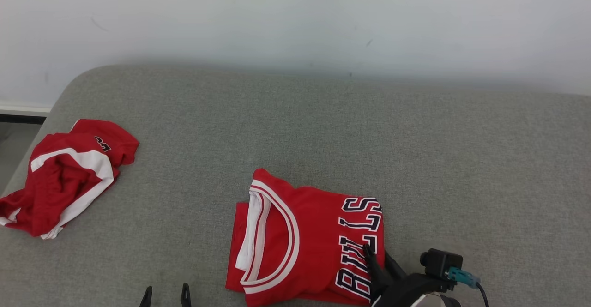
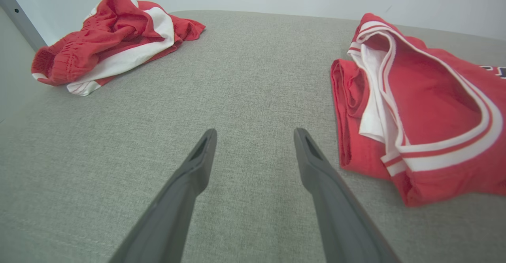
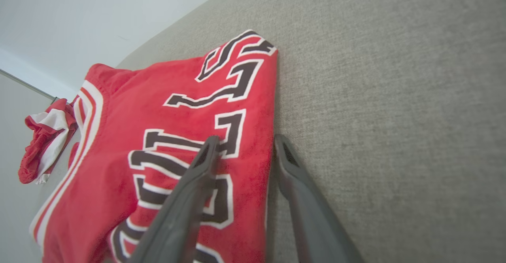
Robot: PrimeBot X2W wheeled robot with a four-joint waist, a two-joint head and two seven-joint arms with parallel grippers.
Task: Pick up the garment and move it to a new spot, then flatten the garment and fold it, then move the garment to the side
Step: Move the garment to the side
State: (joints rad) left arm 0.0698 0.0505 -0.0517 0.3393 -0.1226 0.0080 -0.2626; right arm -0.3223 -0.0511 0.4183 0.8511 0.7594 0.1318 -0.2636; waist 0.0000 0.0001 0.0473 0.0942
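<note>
Work surface (image 1: 323,127): grey woven upholstery against a white wall (image 1: 295,16); the folded red Bulls jersey (image 1: 304,242) lies flat on it near the front edge, slightly right of centre; its neckline, trimmed in white and red, faces my left; its black-and-white lettering runs along the side nearest my right arm

My right gripper (image 1: 381,263) sits low at that lettered side; in the right wrist view its two fingers (image 3: 189,184) stand parted with a clear gap; one lies over the lettering, the other over bare grey upholstery just beside the folded edge, so the edge runs between them; whether either tip touches the cloth I cannot tell

My left gripper (image 1: 166,296) shows at the bottom of the head view, left of the jersey and apart from it; its fingers (image 2: 193,168) are spread wide above bare upholstery

Crumpled red-and-white shorts (image 1: 64,177) lie near the rounded left corner of the surface, well apart from the jersey
</note>
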